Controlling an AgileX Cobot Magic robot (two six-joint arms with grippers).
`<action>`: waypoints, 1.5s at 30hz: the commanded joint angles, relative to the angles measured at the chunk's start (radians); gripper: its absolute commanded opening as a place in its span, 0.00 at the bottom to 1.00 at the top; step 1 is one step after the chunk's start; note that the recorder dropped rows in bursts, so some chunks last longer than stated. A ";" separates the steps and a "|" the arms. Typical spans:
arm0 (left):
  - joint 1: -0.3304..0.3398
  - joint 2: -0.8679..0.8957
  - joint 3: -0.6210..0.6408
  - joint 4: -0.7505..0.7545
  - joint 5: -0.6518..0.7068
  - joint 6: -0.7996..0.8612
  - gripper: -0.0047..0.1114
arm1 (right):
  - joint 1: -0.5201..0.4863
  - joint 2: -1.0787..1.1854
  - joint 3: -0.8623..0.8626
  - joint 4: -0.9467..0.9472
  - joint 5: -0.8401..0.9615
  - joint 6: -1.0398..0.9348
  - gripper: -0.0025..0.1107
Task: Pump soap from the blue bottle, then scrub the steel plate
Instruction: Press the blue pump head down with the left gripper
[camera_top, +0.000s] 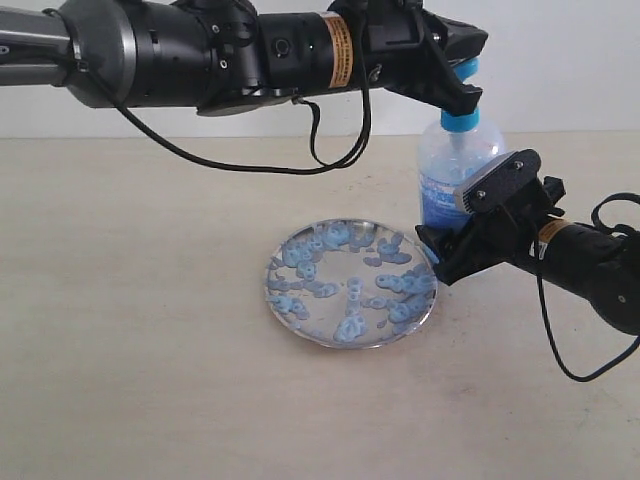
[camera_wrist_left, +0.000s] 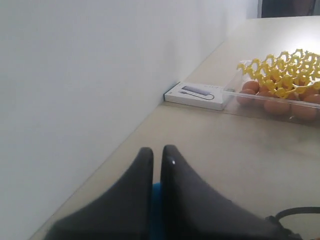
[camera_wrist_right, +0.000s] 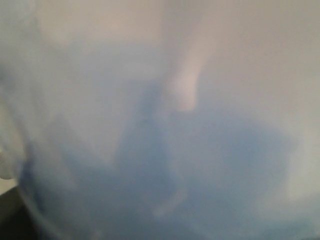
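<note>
The blue bottle (camera_top: 452, 165) stands upright just behind the right rim of the steel plate (camera_top: 335, 338). Pale blue soap (camera_top: 345, 290) lies on the plate in many blobs and rings. My left gripper (camera_top: 467, 96) reaches across from the left and lies shut on top of the bright blue pump head (camera_top: 466, 68). In the left wrist view the fingers (camera_wrist_left: 172, 165) stand almost together, with blue (camera_wrist_left: 156, 200) showing under them. My right gripper (camera_top: 446, 252) clasps the bottle's lower part. The blurred bottle (camera_wrist_right: 160, 150) fills the right wrist view and the fingers there are hidden.
A black cable (camera_top: 335, 150) loops down from the left arm above the table. Along the wall, the left wrist view shows a flat white box (camera_wrist_left: 197, 95) and a clear tray (camera_wrist_left: 235, 97) holding orange balls (camera_wrist_left: 277, 106) under yellow mesh (camera_wrist_left: 285, 72).
</note>
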 joint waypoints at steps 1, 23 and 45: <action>-0.006 0.005 -0.010 0.052 0.042 -0.014 0.08 | 0.001 0.000 0.002 -0.005 0.043 -0.025 0.02; -0.006 0.139 -0.010 0.426 -0.022 -0.417 0.08 | 0.001 0.000 0.002 -0.005 0.041 -0.025 0.02; -0.006 -0.059 -0.010 0.270 -0.014 -0.188 0.08 | 0.001 0.000 0.002 -0.001 0.043 -0.018 0.02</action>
